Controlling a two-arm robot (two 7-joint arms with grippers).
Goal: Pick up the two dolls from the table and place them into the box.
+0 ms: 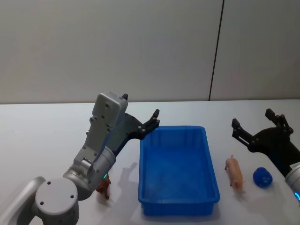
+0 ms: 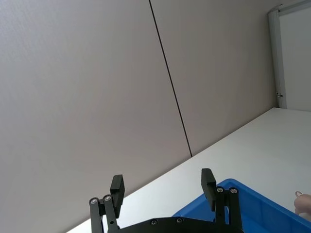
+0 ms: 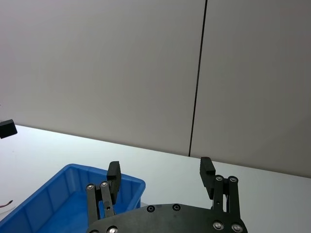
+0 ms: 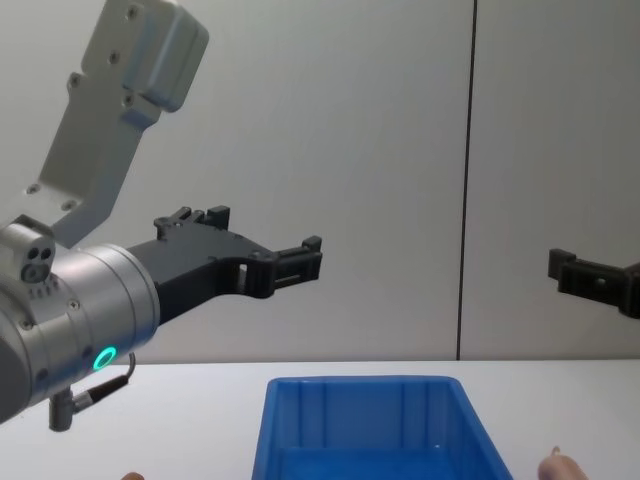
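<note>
The blue box (image 1: 208, 161) stands on the white table (image 1: 47, 131), and its inside looks bare. A pinkish doll (image 1: 234, 171) lies on the table just right of the box. A brown doll (image 1: 104, 186) stands left of the box, partly hidden by my left arm. My left gripper (image 1: 141, 108) hovers open and holding nothing above the box's far left corner. My right gripper (image 1: 252, 118) hangs open and holding nothing above the table, behind and right of the pinkish doll. The left wrist view shows the left gripper (image 2: 163, 187) over the box rim (image 2: 252, 206).
A small dark blue object (image 1: 263, 177) lies on the table right of the pinkish doll, under my right arm. A grey wall with a dark vertical seam (image 1: 215, 51) runs behind the table. Bare tabletop lies behind the box.
</note>
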